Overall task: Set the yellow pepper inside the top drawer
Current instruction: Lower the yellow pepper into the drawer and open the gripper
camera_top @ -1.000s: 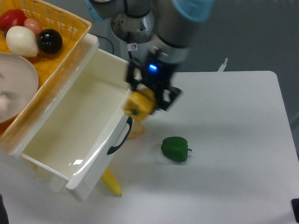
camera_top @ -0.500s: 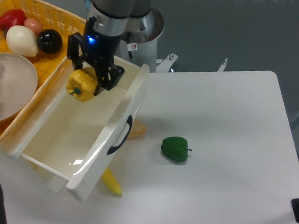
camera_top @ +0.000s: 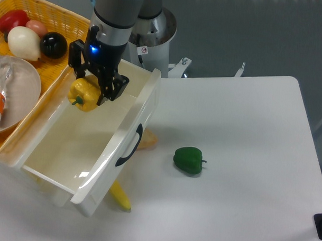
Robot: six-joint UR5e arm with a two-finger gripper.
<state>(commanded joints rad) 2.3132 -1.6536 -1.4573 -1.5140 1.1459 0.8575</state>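
yellow pepper carried left, top drawer unmoved

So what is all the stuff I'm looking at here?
Glossy yellow bell pepper: one, held over the drawer.
White plastic drawer: one, open, dark handle.
Green bell pepper: one, on the white table.
Slim yellow banana-like item: one, partly under the drawer's front.
Yellow woven basket: one, top left, holding red, pinkish, white and black round items and a pale bowl.
Gripper: one, black, closed on the pepper.
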